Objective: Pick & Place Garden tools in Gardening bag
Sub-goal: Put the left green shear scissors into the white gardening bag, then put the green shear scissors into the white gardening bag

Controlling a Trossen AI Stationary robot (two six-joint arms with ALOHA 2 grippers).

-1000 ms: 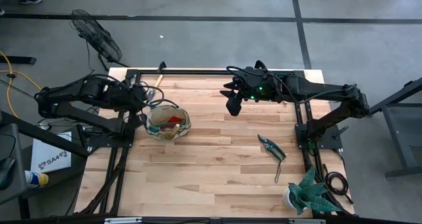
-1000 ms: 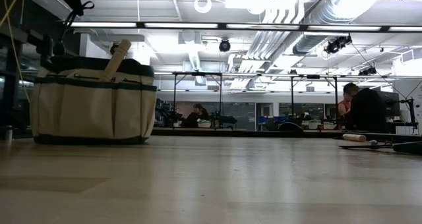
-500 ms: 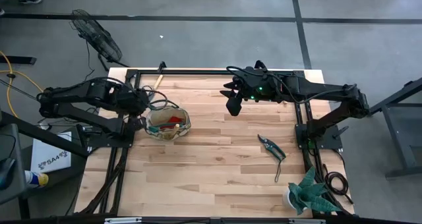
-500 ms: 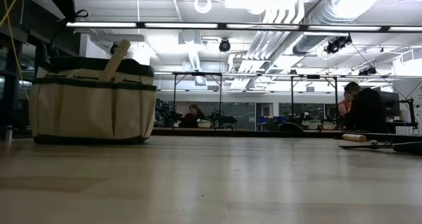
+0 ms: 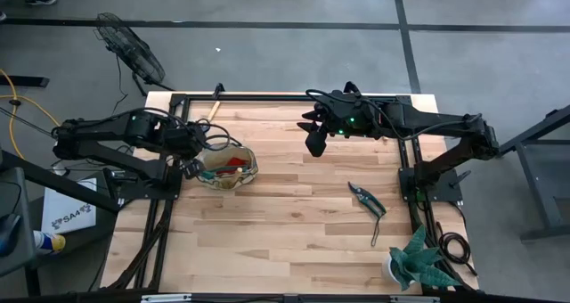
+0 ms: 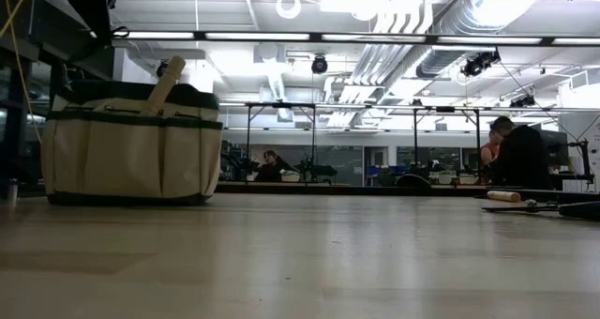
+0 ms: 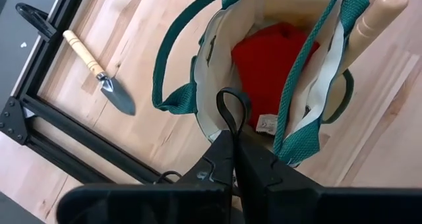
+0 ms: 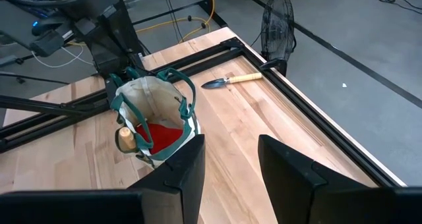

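Observation:
The gardening bag, beige with green trim and looped handles, stands upright on its base at the table's left. Inside lie a red folded item and a tool whose wooden handle sticks up out of the rim. My left gripper is shut on a thin black looped strap above the bag's left rim. My right gripper hovers open and empty high over the far middle of the table. A wooden-handled trowel lies flat by the far left frame. Green-handled pruning shears lie flat at the right.
A white pot with a spiky green plant stands at the near right corner. Black frame rails border the far edge and both sides. The table's middle and near part are bare wood. People sit in the room behind.
My left gripper, still shut, has sunk slightly. The bag and the tools have kept their places.

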